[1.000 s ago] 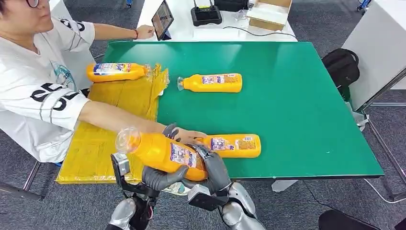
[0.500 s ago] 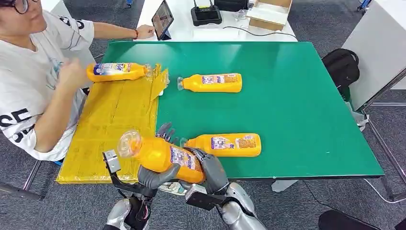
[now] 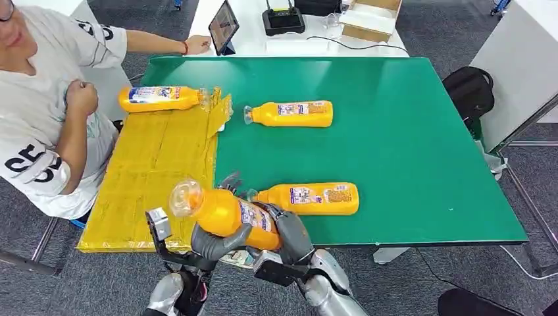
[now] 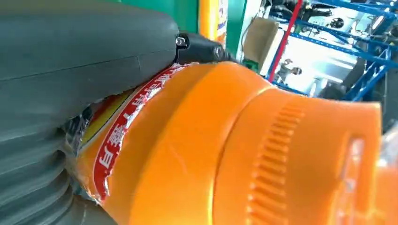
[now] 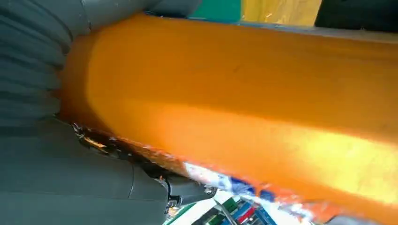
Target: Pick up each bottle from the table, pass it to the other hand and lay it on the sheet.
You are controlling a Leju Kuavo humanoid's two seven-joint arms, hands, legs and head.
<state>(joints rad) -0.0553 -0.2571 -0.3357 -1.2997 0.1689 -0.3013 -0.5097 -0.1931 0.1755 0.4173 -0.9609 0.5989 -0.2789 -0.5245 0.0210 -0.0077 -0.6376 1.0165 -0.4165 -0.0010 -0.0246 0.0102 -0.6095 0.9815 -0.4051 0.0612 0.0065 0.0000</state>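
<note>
- The held bottle is above the table's near edge, close to the near left corner, cap end pointing toward the yellow sheet.
- The left hand is starting to close under the bottle's mid-body; the left wrist view shows its thumb pressed against the label.
- The right hand is wrapped around the bottle's base end. Both hands are on it at once, so the handover appears to be in progress.
- One bottle on the sheet lies at the sheet's far edge. A far bottle lies on the green table just beside the sheet's far corner; a near bottle lies close to the near edge.
- Risk: if the right hand releases before the left hand's grip is secure, the bottle may tip cap-down and drop off the near edge.
- Risk: the smooth label film may let the bottle slip.
- Risk: a person sits at the sheet's left edge; a wide swing may reach them.
</note>
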